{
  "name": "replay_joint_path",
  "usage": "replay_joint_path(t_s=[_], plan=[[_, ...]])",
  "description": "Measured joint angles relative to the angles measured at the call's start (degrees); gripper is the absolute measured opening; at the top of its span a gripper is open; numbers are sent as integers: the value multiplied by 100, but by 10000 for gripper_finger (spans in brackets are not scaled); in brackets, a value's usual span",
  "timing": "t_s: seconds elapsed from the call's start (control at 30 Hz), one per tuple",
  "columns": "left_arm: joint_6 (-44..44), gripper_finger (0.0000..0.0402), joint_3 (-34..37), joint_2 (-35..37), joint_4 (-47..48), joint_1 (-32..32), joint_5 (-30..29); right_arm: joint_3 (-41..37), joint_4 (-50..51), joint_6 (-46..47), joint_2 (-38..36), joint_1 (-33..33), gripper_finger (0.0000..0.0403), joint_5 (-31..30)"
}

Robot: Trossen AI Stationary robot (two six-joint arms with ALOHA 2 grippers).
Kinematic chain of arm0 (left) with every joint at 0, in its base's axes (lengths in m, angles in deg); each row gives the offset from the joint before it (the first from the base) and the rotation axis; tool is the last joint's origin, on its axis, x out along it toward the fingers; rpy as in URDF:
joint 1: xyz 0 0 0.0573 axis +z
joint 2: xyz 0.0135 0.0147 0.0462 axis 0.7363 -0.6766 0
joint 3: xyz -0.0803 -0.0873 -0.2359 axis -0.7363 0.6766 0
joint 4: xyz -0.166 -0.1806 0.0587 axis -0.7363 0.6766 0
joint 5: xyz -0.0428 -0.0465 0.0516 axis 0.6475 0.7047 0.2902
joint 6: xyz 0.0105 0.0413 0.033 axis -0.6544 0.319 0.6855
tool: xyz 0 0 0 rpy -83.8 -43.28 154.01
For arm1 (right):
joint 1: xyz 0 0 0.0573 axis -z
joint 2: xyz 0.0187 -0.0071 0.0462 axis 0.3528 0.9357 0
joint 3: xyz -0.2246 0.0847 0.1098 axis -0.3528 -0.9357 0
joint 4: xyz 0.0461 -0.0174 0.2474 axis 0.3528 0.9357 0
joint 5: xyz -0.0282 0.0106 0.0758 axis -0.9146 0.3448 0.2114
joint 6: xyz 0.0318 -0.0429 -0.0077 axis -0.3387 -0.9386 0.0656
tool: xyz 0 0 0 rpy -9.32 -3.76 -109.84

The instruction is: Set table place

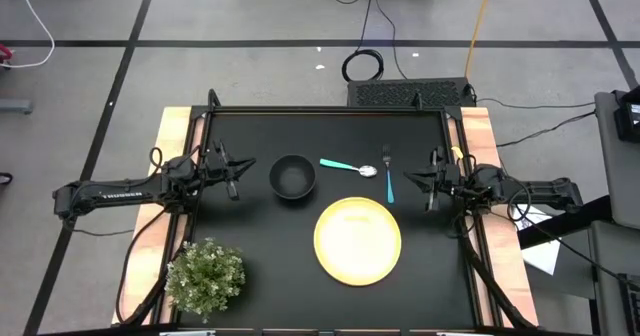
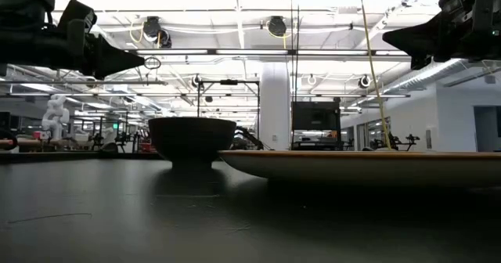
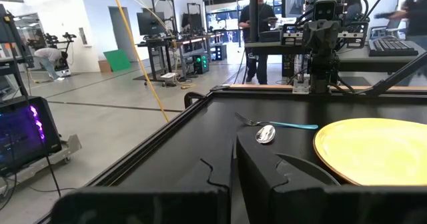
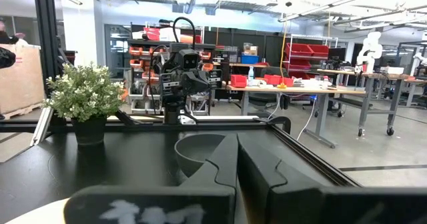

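Note:
A yellow plate (image 1: pixel 358 239) lies flat on the black table (image 1: pixel 260 246), right of centre. A black bowl (image 1: pixel 293 176) stands on its base to the plate's far left. A teal-handled spoon (image 1: pixel 345 165) and a teal-handled fork (image 1: pixel 388 176) lie flat on the table beyond the plate. My left gripper (image 1: pixel 244 168) is shut and empty, held above the table just left of the bowl. My right gripper (image 1: pixel 408 177) is shut and empty, held above the table just right of the fork. Both show raised in the low view, the left gripper (image 2: pixel 139 60) and the right gripper (image 2: pixel 389 37).
A green bushy potted plant (image 1: pixel 205 276) stands at the table's near left corner. Light wooden strips (image 1: pixel 172 146) run along the table's left and right sides. Bare black top lies near the front between the plant and the plate. People stand in the room beyond the table.

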Motion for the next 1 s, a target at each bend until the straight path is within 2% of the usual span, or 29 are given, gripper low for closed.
replay_joint_path(t_s=[0.73, 1.0], plan=[[-22, 26, 0, 0, -27, 0, -2, 1, -70, 15, -1, 0, 0, 0], [-600, 26, 0, 0, -39, -1, 0, 0, -311, 17, -1, 0, 0, 0]])
